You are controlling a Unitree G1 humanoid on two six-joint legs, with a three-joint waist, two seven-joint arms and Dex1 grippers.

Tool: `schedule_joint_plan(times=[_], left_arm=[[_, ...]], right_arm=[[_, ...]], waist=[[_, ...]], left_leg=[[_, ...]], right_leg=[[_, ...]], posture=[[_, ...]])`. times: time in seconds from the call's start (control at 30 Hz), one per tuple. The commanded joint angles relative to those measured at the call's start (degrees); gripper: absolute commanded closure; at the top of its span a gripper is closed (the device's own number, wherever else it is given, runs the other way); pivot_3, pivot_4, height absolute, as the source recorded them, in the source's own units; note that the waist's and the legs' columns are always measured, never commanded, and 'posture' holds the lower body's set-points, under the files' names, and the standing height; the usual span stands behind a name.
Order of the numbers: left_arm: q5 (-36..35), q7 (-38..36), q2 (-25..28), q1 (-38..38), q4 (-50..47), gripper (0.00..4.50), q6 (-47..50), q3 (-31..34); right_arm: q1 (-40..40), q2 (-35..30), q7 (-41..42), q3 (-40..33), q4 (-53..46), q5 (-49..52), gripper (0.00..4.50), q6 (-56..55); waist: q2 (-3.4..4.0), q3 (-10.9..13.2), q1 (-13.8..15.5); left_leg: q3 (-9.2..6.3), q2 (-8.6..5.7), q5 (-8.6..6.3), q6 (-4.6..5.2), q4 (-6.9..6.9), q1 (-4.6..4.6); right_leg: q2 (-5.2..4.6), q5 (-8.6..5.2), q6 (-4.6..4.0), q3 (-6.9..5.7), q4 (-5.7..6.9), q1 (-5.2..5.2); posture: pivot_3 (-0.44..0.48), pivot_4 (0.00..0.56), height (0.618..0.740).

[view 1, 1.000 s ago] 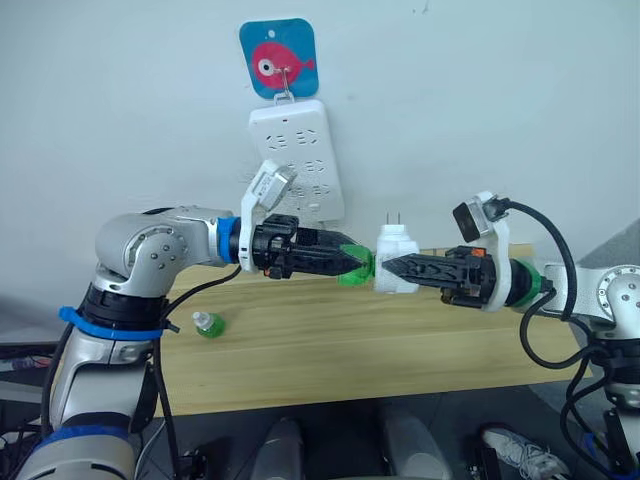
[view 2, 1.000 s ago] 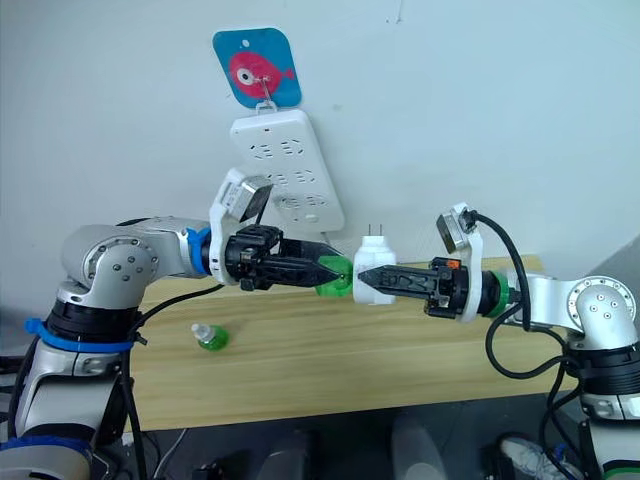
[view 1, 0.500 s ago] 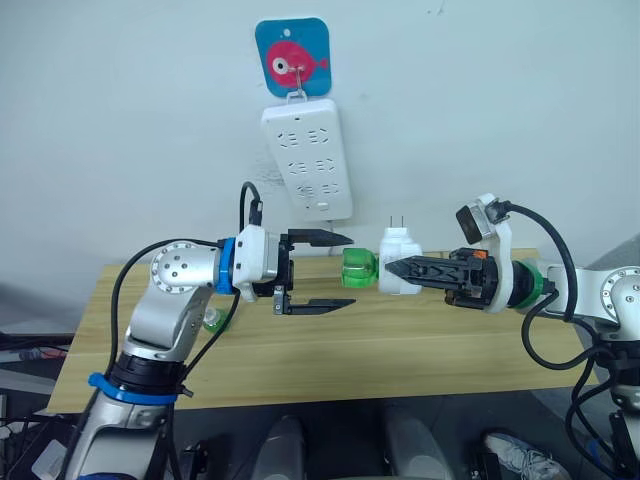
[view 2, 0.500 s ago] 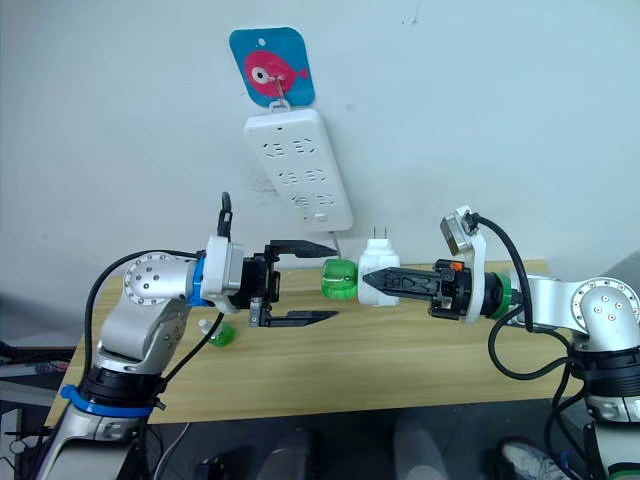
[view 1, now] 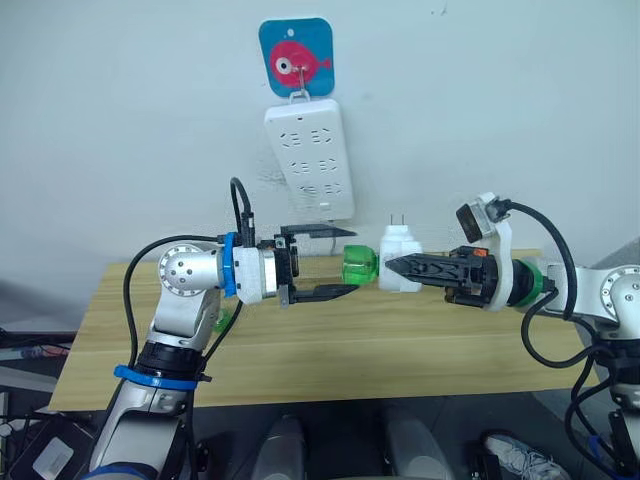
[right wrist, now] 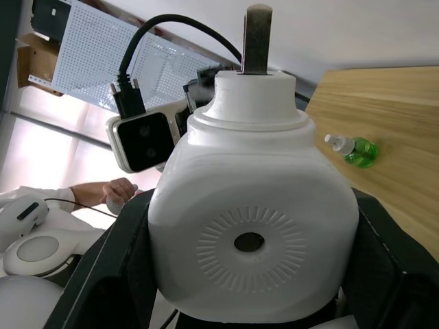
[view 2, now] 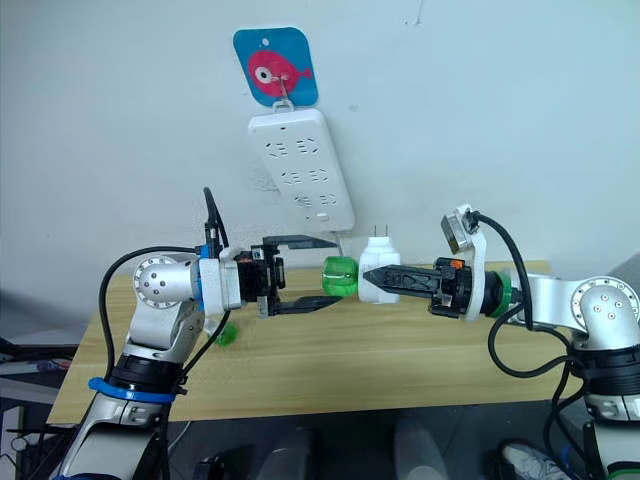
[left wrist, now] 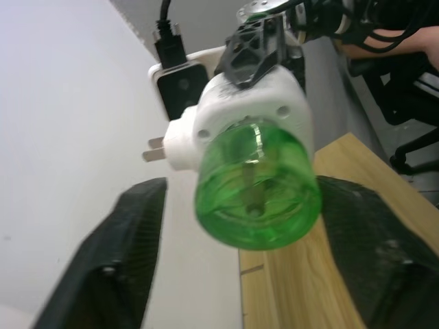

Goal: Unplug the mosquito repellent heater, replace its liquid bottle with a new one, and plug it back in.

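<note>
My right gripper point(view 1: 392, 267) clamped the unplugged heater point(view 1: 398, 260) above the table point(view 1: 330, 350), its green bottle point(view 1: 358, 266) screwed in. My left gripper point(view 1: 335, 262) stood wide open around that bottle, not touching. Plugging into the strip point(view 1: 310, 160) remained. My right wrist view showed another bottle point(right wrist: 354, 150) standing on the table.

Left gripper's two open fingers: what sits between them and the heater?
The green liquid bottle, screwed into the heater held by the right gripper; the left gripper straddles it, seen in both eye views.
</note>
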Motion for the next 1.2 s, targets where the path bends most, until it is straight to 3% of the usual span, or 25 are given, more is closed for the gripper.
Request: schedule_joint_plan(times=[0.03, 0.13, 0.2, 0.27, 0.4, 0.5, 0.57, 0.77, 1.0, 1.2], left_arm=[[-0.5, 0.5, 0.2, 0.8, -1.4, 2.27, -1.0, -0.3], [-0.5, 1.5, 0.1, 0.2, -2.0, 2.27, 0.2, -0.2], [-1.7, 3.5, 1.1, -0.6, -3.1, 2.27, 7.4, 0.0], [-5.4, 5.7, 3.8, -1.9, -4.9, 2.27, 21.9, -0.1], [-27.4, 9.5, 11.7, -8.3, -5.4, 2.27, 66.6, 1.4], [-34.6, 8.3, 14.3, -13.6, -2.8, 2.27, 81.6, 2.2], [-35.7, 7.9, 14.8, -15.2, -2.9, 2.27, 84.7, 2.3], [-30.8, 7.5, 13.6, -14.3, -6.8, 2.27, 77.9, 2.4], [-19.6, 2.1, 14.6, -7.9, -10.3, 0.17, 61.0, 0.2], [-5.0, -1.0, 11.4, -0.3, -9.3, 0.0, 31.5, -0.3]], right_arm=[[-0.8, 0.2, 0.6, -1.0, -1.1, 1.4, 1.47, -0.1], [-0.8, 0.2, 0.6, -1.0, -1.3, 1.4, 1.47, 0.0], [-0.9, 0.1, 0.7, -1.0, -1.4, 1.4, 1.47, 0.1], [-0.8, -0.3, 0.8, -1.0, -1.6, 1.4, 1.47, 0.2], [-0.2, -1.6, 1.9, -0.3, -3.2, 1.4, 1.47, 1.0], [0.0, -2.0, 2.4, 0.2, -3.8, 1.4, 1.47, 1.1], [0.0, -2.1, 2.6, 0.4, -4.0, 1.4, 1.47, 1.0], [1.1, -3.0, 3.3, 0.9, -5.4, 1.4, 1.47, 0.7], [1.7, -4.1, 4.1, 0.8, -5.3, 1.4, 1.47, 0.2], [1.9, -4.3, 4.2, 0.7, -5.4, 1.4, 1.47, -0.1]], waist=[[0.0, 0.0, 0.0], [0.0, 0.0, 0.0], [0.0, 0.0, 0.0], [0.0, 0.0, -0.2], [-0.01, 0.1, -0.6], [-0.02, 0.1, -1.1], [-0.02, 0.2, -1.5], [0.04, 0.3, -1.5], [0.03, 0.3, -1.3], [0.04, 0.3, -0.8]], left_leg=[[-0.01, 0.0, 0.0, 0.0, 0.0, 0.0], [-0.01, 0.0, 0.0, 0.0, 0.0, 0.0], [-0.01, 0.0, 0.0, 0.0, 0.02, 0.0], [-0.03, 0.0, 0.0, 0.0, 0.03, -0.01], [-0.15, 0.0, 0.0, 0.02, 0.03, -0.01], [-0.2, -0.01, 0.0, 0.03, 0.03, -0.01], [-0.17, -0.02, 0.0, 0.03, 0.0, 0.0], [-0.11, 0.04, 0.02, 0.0, -0.06, 0.02], [-0.01, 0.03, 0.01, 0.0, -0.05, 0.03], [0.01, 0.03, 0.01, 0.01, -0.05, 0.02]], right_leg=[[0.0, 0.0, 0.0, 0.0, 0.0, 0.0], [0.0, 0.0, 0.0, 0.0, 0.0, 0.0], [0.0, 0.0, 0.0, 0.0, 0.01, 0.0], [0.01, 0.0, 0.0, -0.01, 0.03, 0.01], [0.03, 0.0, 0.01, -0.07, 0.07, 0.01], [0.04, -0.01, 0.02, -0.14, 0.06, 0.02], [0.04, -0.01, 0.02, -0.12, 0.04, 0.02], [0.05, -0.02, 0.01, -0.1, 0.0, -0.02], [0.03, -0.01, 0.01, -0.01, -0.01, -0.02], [0.02, -0.01, 0.0, 0.02, -0.03, -0.02]], posture=[[-0.122, 0.216, 0.734], [-0.122, 0.216, 0.734], [-0.122, 0.216, 0.734], [-0.123, 0.22, 0.734], [-0.121, 0.222, 0.734], [-0.119, 0.222, 0.734], [-0.119, 0.222, 0.734], [-0.121, 0.223, 0.734], [-0.121, 0.219, 0.734], [-0.122, 0.215, 0.734]])
